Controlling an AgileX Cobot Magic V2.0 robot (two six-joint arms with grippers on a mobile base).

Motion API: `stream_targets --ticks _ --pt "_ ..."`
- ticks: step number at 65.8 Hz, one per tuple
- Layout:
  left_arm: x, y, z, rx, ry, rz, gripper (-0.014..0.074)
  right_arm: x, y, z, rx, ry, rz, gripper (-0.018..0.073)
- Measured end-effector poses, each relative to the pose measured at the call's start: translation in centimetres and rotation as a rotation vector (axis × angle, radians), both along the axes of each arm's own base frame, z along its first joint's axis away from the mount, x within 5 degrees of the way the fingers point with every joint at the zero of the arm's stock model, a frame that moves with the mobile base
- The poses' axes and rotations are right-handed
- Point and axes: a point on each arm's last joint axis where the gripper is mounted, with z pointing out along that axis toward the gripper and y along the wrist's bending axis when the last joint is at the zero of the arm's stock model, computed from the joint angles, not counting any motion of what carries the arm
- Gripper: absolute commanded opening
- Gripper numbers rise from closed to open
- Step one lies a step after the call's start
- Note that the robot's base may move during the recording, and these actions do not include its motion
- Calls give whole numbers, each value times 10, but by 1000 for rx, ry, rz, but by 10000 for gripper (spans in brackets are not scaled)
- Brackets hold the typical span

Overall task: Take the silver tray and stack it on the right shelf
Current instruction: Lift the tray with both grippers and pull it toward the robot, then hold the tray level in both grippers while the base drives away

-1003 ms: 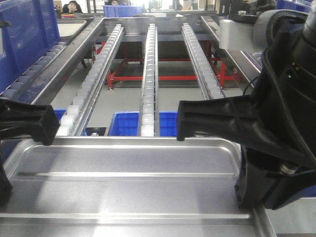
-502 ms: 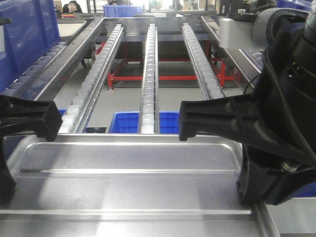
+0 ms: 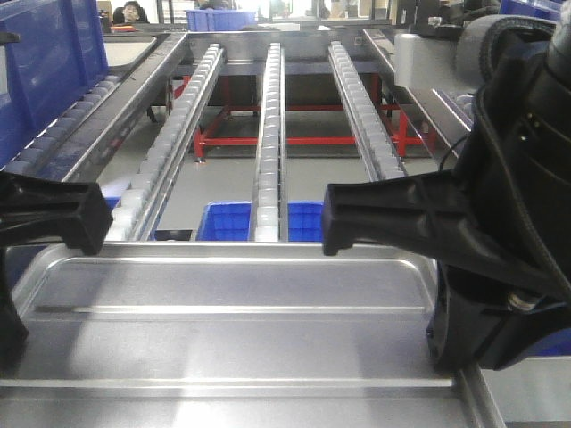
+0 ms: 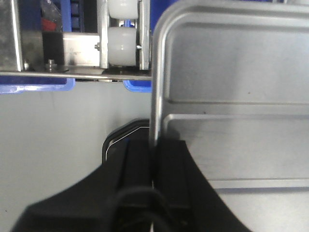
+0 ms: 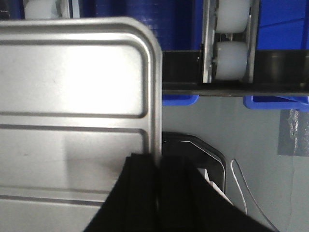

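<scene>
Both arms hold the silver tray (image 3: 232,312) level in front of the three-rail roller rack (image 3: 269,134), as I see it from the front camera. The left end effector (image 4: 153,164) is clamped on the tray's left rim, one black finger inside the rim and one outside. The right end effector (image 5: 157,169) is closed the same way on the right rim.

The tray hangs clear above the grey floor (image 4: 53,125), with its two long ribs running crosswise between the arms. From the wrist cameras, its far rounded corners reach past the rack's front bar (image 5: 231,87). A white roller rail sits just outside the left corner, and another stands off the right corner with a gap of blue bin (image 3: 223,223) showing between.

Ahead, the lanes between the rails are open down to a red frame (image 3: 294,140). On the left, a blue crate (image 3: 45,71) fills the neighbouring rack, close to the left arm. On the right, the bulky black arm (image 3: 517,178) hides most of the steel right shelf (image 3: 426,85) (I can make out only its near steel edge), so I cannot judge the room on that side.
</scene>
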Motion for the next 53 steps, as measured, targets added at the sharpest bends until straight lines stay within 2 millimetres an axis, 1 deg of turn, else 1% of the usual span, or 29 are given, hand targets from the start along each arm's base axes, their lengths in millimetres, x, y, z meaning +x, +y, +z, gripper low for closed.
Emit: stream_targets --ticks 53 --pt "0 0 1 0 0 1 -92 0 0 0 0 0 0 67"
